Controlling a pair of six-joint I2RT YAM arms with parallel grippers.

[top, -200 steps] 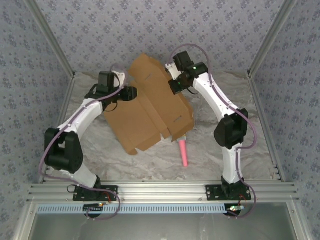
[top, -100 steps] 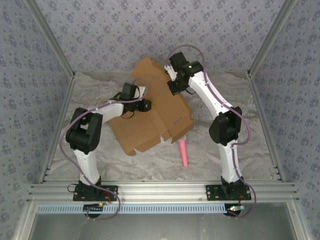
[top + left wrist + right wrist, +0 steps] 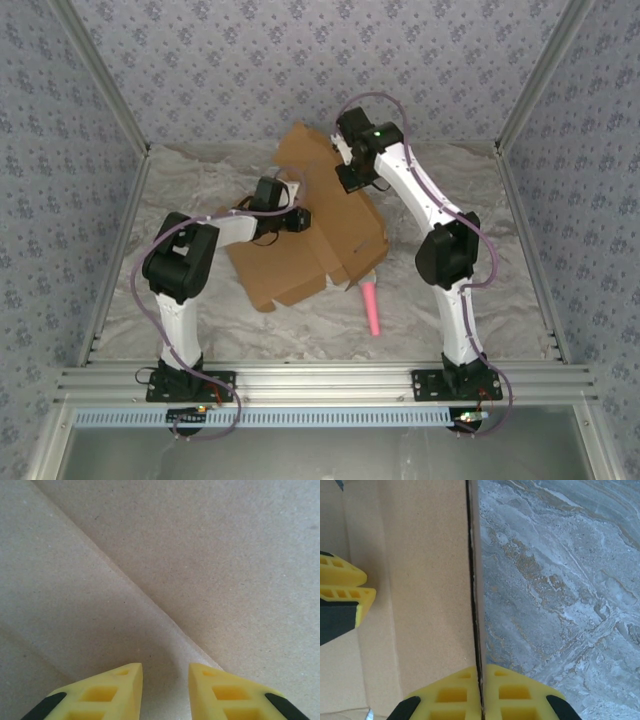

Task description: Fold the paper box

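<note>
Two robot arms reach from the near edge of a table draped in crumpled grey-white marbled sheeting [image 3: 480, 300], seen from above. Nearest, right of centre, a pink stick-shaped toy [image 3: 371, 308] lies on the sheeting, its far end meeting the near right edge of the paper box [image 3: 285, 265]. The box is a large plain brown die-cut cardboard sheet with flaps and slits, spread over the middle of the table. Most of that sheet lies flat and unfolded. Over its centre the left gripper [image 3: 302, 221] points down at a crease line. Its yellow fingers stand slightly apart with nothing between them, close above the cardboard; whether they touch it cannot be told. Farther back, the right gripper [image 3: 481, 696] is clamped on the thin edge of a far panel, holding that panel lifted off the table. Judged from this, folding has barely begun: one far flap is raised, no walls stand, and nearly every crease is yet to be folded and tucked.
</note>
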